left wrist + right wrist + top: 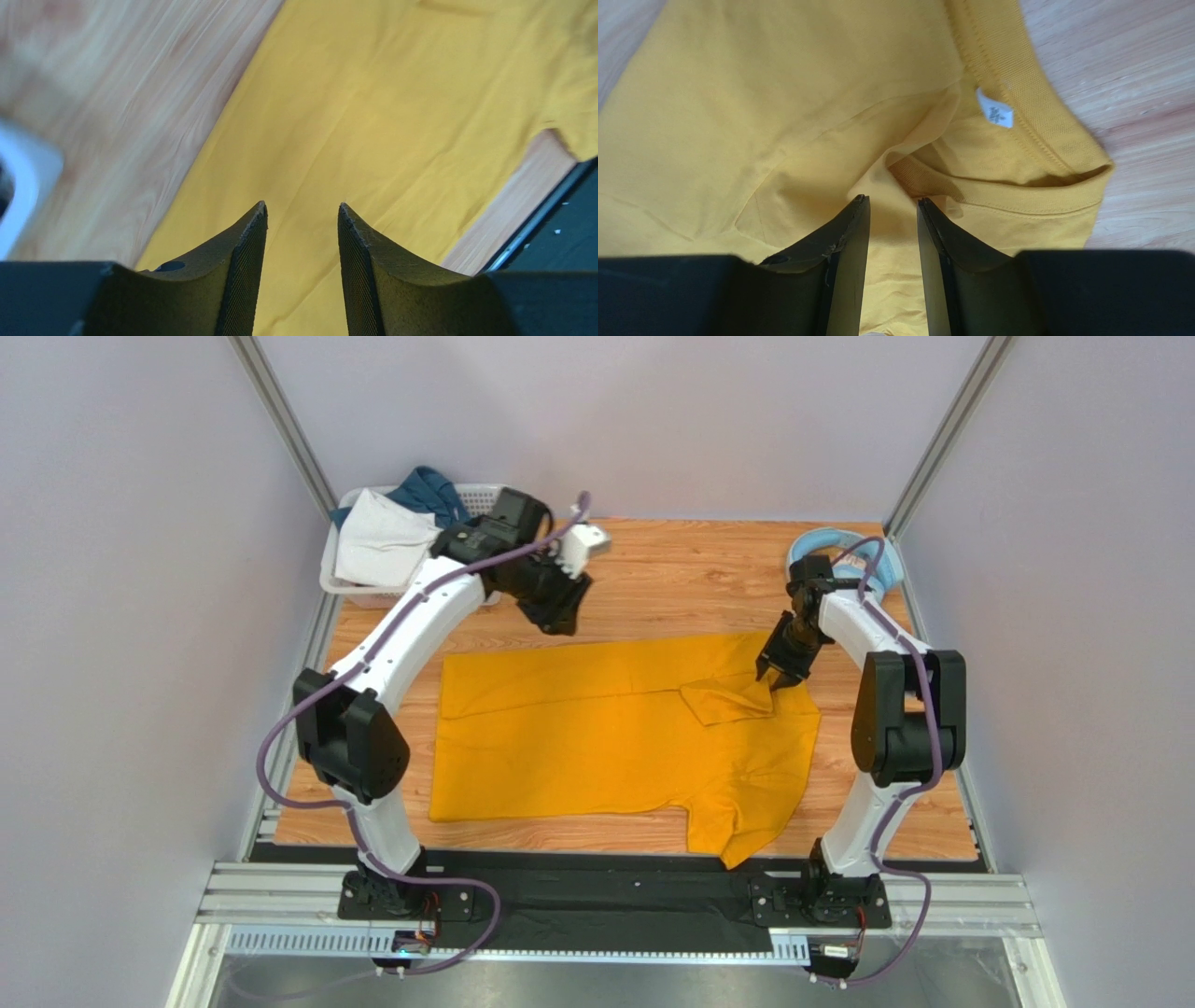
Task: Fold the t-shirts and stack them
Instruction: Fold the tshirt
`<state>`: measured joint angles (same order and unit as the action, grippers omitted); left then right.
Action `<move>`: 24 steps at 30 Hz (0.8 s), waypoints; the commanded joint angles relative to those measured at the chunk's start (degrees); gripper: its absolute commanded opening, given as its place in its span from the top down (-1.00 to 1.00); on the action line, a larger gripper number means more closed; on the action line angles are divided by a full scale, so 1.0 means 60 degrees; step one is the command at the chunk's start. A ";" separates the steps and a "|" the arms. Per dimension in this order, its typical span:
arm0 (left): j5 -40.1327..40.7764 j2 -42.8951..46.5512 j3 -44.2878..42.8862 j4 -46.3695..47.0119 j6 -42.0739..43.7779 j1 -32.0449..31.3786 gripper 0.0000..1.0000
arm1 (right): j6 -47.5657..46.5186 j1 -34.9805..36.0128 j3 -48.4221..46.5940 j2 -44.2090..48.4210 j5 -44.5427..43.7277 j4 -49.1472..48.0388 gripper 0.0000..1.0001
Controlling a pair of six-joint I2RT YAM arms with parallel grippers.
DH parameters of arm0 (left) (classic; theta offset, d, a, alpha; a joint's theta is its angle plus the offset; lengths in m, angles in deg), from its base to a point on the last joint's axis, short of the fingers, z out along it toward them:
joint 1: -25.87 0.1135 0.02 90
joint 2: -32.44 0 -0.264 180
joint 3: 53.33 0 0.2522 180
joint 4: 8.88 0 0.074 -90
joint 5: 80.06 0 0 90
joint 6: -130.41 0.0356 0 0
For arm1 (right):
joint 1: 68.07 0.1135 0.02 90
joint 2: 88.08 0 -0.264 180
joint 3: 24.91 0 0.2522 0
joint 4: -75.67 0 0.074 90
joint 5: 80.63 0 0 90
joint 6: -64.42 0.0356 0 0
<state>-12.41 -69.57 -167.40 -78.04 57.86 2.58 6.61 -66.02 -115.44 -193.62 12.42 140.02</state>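
Because the mustard-yellow cotton t-shirt [617, 735] lies spread across the middle of the wooden desk [659, 574] with one sleeve already turned in over the chest, any uneven pull would spoil it.

Risk 1: my right pincer [892, 201] hangs at the far-right shoulder, just beside the ribbed collar [1018, 91]. Its jaws are partly parted with nothing clamped. Closing here could catch only the top layer, or bunch the ridge of cloth running toward the gap.

Risk 2: my left pincer [302, 210] hovers over the shirt's far-left edge, jaws about half apart and empty. If the two sides lift out of step, I judge the fold would skew.

Risk 3: the near sleeve [730, 826] reaches the desk's near edge; dragging could tip it over.

Unclear:
- I cannot tell whether my right tips touch the cloth.
- The white garment [379, 539] and the teal-blue garment [428, 490] sit crumpled in the white lattice basket [337, 574] at far left, their shapes unreadable.
- The left wrist view is blurred along its left side.
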 commanded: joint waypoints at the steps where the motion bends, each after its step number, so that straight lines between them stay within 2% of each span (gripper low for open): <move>1: 0.0413 -0.1215 -0.1178 -0.0816 0.0328 -0.1858 0.02 | 0.0202 -0.0253 -0.0387 -0.0105 -0.0069 -0.0418 0.28; 3: 0.0604 -0.1933 -0.1575 -0.0816 0.0460 -0.2458 0.03 | 0.0261 -0.0528 -0.0738 -0.0470 0.0048 -0.0463 0.28; 14: 0.0605 -0.4631 -0.4446 -0.0933 0.0344 -0.4041 0.07 | 0.0363 -0.0868 -0.2204 -0.2521 0.0268 -0.0448 0.32; 21: 0.0605 -0.5920 -0.6014 -0.0714 0.0138 -0.4965 0.05 | 0.0393 -0.0897 -0.1898 -0.2435 0.0429 -0.0536 0.33; 24: 0.0532 -0.6053 -0.5929 -0.0553 0.0021 -0.5229 0.05 | 0.0349 -0.0912 -0.1721 -0.2347 0.0429 -0.0580 0.33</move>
<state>-8.12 -104.59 -201.30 -82.57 59.37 -26.62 8.27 -71.27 -127.22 -207.41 15.04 138.42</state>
